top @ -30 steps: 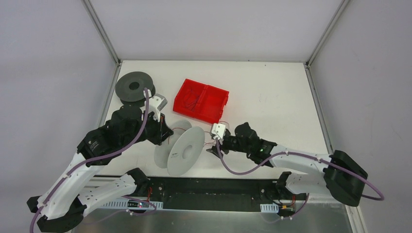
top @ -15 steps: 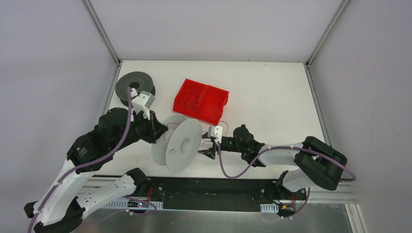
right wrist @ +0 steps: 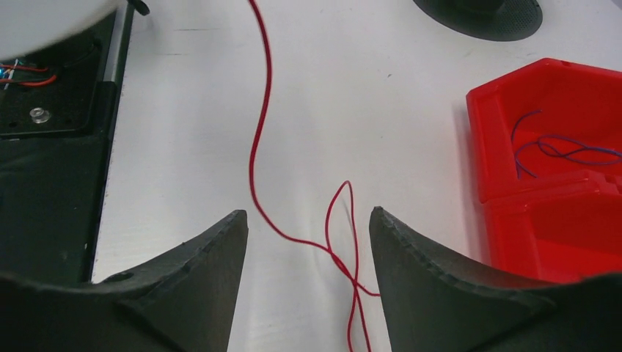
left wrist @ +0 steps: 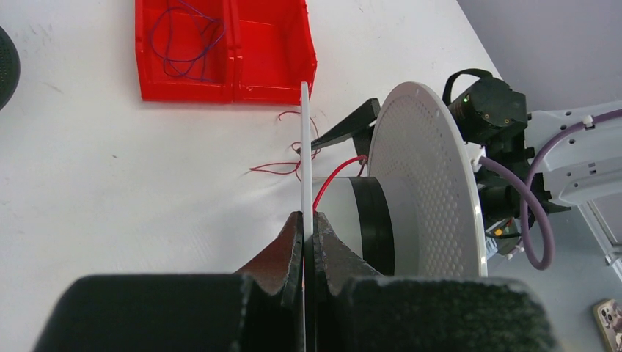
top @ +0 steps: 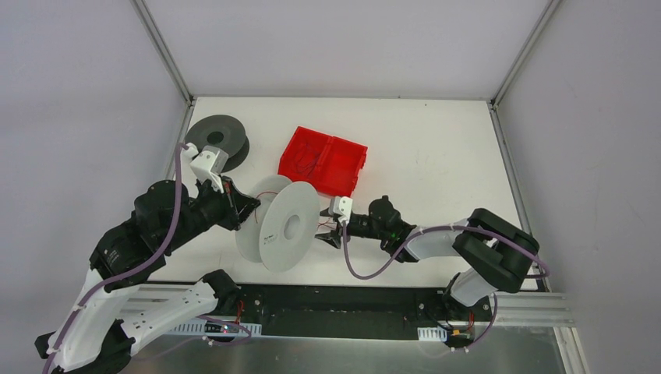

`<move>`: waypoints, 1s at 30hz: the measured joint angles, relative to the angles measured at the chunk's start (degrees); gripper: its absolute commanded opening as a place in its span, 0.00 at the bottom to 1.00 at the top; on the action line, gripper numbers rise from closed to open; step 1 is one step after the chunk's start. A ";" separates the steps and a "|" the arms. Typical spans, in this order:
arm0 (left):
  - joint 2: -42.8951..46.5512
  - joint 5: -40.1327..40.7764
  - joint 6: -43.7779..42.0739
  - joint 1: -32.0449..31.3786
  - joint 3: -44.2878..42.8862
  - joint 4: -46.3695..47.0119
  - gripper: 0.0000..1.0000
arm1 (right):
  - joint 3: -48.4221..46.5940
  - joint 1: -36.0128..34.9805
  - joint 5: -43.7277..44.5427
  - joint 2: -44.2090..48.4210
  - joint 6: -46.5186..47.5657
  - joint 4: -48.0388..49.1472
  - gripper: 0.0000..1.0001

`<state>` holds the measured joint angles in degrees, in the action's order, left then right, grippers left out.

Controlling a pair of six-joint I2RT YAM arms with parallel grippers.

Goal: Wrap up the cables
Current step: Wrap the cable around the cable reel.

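Dark spool (top: 217, 139) far left; left gripper (left wrist: 306, 224) pinched tight on white spool's (top: 288, 226) thin flange; red cable (right wrist: 254, 147) runs from its hub across table (top: 436, 156), between right gripper's (right wrist: 308, 220) wide-spread jaws; red bin (top: 322, 161) behind holds purple strands (left wrist: 183, 44).

A red bin (top: 344, 165) of two compartments is set on a white table (top: 436, 156). A black spool (top: 217, 140) is laid flat to the left of the bin. A white spool (top: 288, 226) is seen on edge on the bin's near side, its flanges upright.
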<state>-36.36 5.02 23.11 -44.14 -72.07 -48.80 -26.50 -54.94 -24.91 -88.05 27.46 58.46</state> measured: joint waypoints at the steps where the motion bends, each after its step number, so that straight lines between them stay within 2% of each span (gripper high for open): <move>1: 0.00 -0.02 0.09 0.00 -0.09 0.00 0.00 | -0.57 0.09 -0.07 -0.76 -0.31 0.48 0.62; 3: 0.00 -0.04 0.24 0.00 -0.35 0.04 0.00 | -1.70 0.09 -0.55 -2.56 -1.27 2.49 0.57; 7: 0.00 -0.02 0.46 0.00 -0.70 0.55 0.00 | -3.43 -0.11 -2.51 -6.25 -4.17 7.63 0.38; 9: 0.00 0.04 0.59 0.00 -0.70 0.94 0.00 | -3.91 -0.61 -2.97 -7.65 -5.51 9.60 0.33; 17: 0.02 5.66 3.63 0.00 -0.72 3.04 0.00 | -4.22 -3.72 -3.87 -12.52 -10.19 14.29 0.27; 27: 0.37 12.90 6.69 0.00 -0.68 7.19 0.00 | 0.17 -9.64 -1.62 -14.32 -14.95 20.61 0.19; 30: 0.37 14.27 7.04 0.00 -0.26 8.50 0.00 | 0.87 -11.82 -0.79 -15.10 -15.69 21.44 0.12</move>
<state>-35.99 19.29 30.15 -44.14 -72.34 -40.29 -25.63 -66.76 -25.69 -103.15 11.77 79.90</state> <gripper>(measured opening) 0.010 0.188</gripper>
